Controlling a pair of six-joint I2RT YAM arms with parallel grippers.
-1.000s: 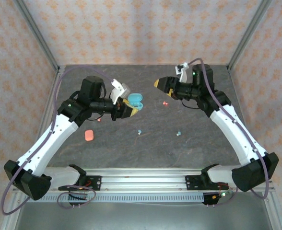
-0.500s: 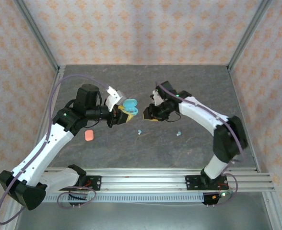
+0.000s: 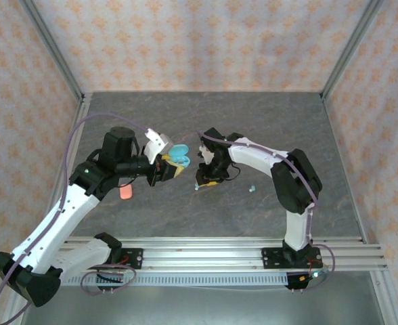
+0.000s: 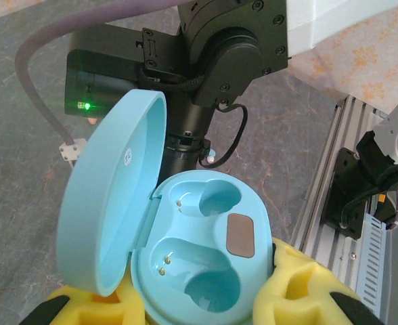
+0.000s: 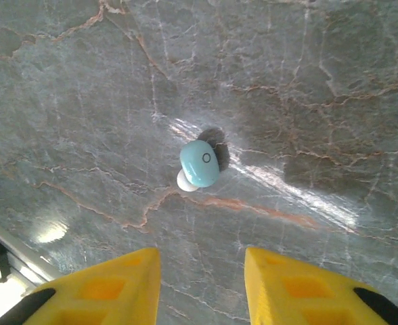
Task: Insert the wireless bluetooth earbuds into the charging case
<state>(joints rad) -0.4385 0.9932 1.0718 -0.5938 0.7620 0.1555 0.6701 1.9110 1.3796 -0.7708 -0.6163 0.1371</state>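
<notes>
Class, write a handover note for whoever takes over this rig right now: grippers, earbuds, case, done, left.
Left gripper: shut on the open light blue case, both wells empty.
Right gripper: open, fingers above a light blue earbud lying on the table.
Second light blue earbud lies to its right in the top view; salmon case beside the left arm.
Done: case held open. Left: seat every earbud.

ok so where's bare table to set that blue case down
Free: the far strip of table behind both arms, and the near band between the blue earbuds and the front rail. Crowded: the middle, where the left claw holds the open blue case beside the right claw, with the pink case left of them.
</notes>
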